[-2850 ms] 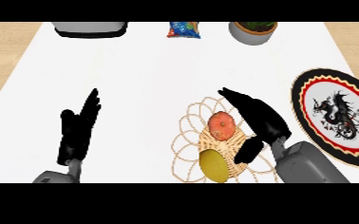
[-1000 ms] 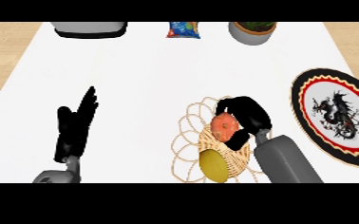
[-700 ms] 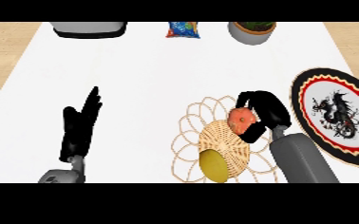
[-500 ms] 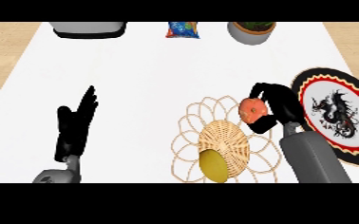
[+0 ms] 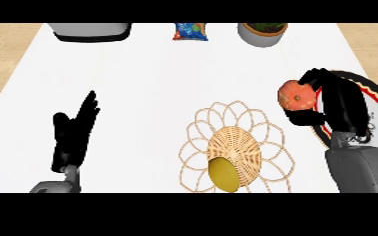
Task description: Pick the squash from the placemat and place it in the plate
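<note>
Nearest the lower edge, a yellow fruit (image 5: pixel 223 174) lies on the near part of the woven placemat (image 5: pixel 236 150), a round wicker centre ringed with looping petals, lying flat on the white desk (image 5: pixel 148 90). At the lower left the left hand (image 5: pixel 74 135) rests open, fingers straight and pointing away, holding nothing and well apart from everything else.

To the right of the placemat the right hand (image 5: pixel 336 107) is raised at the near-left edge of the plate (image 5: pixel 365 87), its fingers curled round the squash (image 5: pixel 297 95). The squash is orange-red, off the placemat and held just beside the plate's left rim; whether it overlaps the rim cannot be told, as the hand and forearm hide most of the plate. What shows of the plate is a dark rim with a pale patterned band.

Along the far edge stand a grey object (image 5: pixel 90 31) at the left, a blue snack bag (image 5: pixel 191 31) in the middle and a grey pot with greenery (image 5: pixel 263 33) to the right, all well apart from the hands.
</note>
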`<action>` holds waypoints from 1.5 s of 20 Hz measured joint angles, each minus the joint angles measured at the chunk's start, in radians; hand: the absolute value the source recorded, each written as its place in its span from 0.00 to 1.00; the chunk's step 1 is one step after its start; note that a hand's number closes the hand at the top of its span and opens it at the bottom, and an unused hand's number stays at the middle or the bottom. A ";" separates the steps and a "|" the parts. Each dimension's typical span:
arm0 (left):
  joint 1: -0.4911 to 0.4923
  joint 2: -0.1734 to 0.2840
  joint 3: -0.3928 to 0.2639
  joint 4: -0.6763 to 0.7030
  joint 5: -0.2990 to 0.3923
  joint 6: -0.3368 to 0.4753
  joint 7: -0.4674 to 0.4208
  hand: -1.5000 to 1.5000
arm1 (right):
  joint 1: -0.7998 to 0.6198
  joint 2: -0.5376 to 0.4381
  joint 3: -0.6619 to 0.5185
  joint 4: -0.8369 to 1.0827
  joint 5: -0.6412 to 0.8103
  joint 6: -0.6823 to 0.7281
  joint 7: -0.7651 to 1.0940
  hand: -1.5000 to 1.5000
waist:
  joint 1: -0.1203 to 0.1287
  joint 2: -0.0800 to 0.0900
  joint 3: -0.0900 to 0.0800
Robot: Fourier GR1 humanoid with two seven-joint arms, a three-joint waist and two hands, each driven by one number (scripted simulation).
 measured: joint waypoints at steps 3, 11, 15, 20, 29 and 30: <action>0.025 -0.010 -0.016 -0.019 -0.016 0.008 -0.004 0.50 | 0.029 -0.017 -0.045 -0.101 0.013 -0.018 0.049 1.00 | 0.002 0.000 0.000; 0.019 -0.014 -0.001 -0.012 -0.017 -0.009 -0.007 0.50 | 0.020 -0.072 -0.204 -0.099 -0.034 0.000 0.095 1.00 | 0.011 0.004 0.000; 0.021 -0.037 -0.008 0.015 -0.034 -0.003 -0.030 0.50 | -0.009 -0.111 -0.274 0.001 -0.070 -0.010 0.052 1.00 | 0.014 0.005 0.001; 0.007 -0.039 -0.009 0.007 -0.043 -0.008 -0.012 0.50 | -0.069 -0.153 -0.326 0.237 -0.084 -0.068 -0.044 1.00 | 0.020 0.007 0.001; -0.017 -0.049 -0.005 0.005 -0.048 -0.011 0.005 0.50 | -0.133 -0.230 -0.369 0.578 -0.147 0.006 -0.189 1.00 | 0.023 0.008 0.001; -0.020 -0.042 0.002 0.006 -0.043 -0.017 0.008 0.50 | -0.147 -0.237 -0.370 0.608 -0.158 0.036 -0.193 1.00 | 0.024 0.009 0.002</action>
